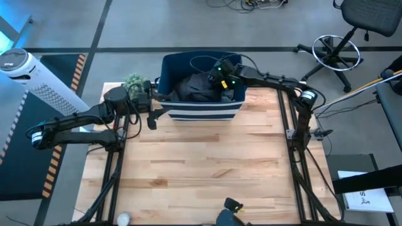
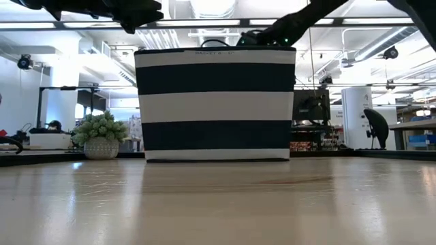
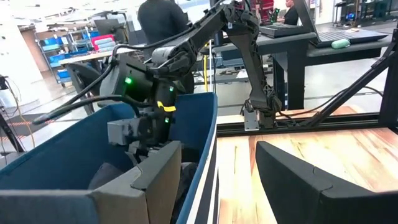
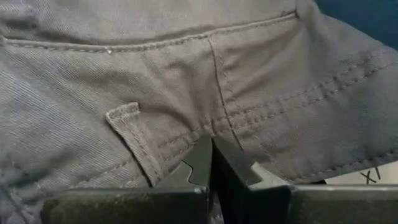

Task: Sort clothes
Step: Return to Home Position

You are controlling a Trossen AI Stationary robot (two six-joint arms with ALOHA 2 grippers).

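A navy bin with white stripes [image 1: 201, 113] stands at the table's far middle; it also shows in the low view [image 2: 214, 102]. A dark grey garment [image 1: 195, 88] lies inside it. My right gripper [image 1: 221, 81] reaches down into the bin from the right and is shut on that garment [image 4: 186, 74]. My left gripper [image 1: 154, 113] is open and hovers above the bin's near left corner. In the left wrist view one finger [image 3: 149, 180] stands over the bin's inside and the other [image 3: 305, 186] over the table. Other clothing shows in the bin too. My right gripper pinches a small pucker of the dark grey garment [image 4: 208, 134] between its two fingertips, beside a stitched seam and a belt loop [image 4: 134, 134]. The fingers come from above, slanting down into the bin. The garment lies in the bin.
A small potted plant [image 1: 133, 81] stands at the table's far left, beside the bin. Bare wooden tabletop [image 1: 201, 169] stretches from the bin to the near edge. A white tower fan [image 1: 38, 78] and an office chair [image 1: 352, 37] stand off the table.
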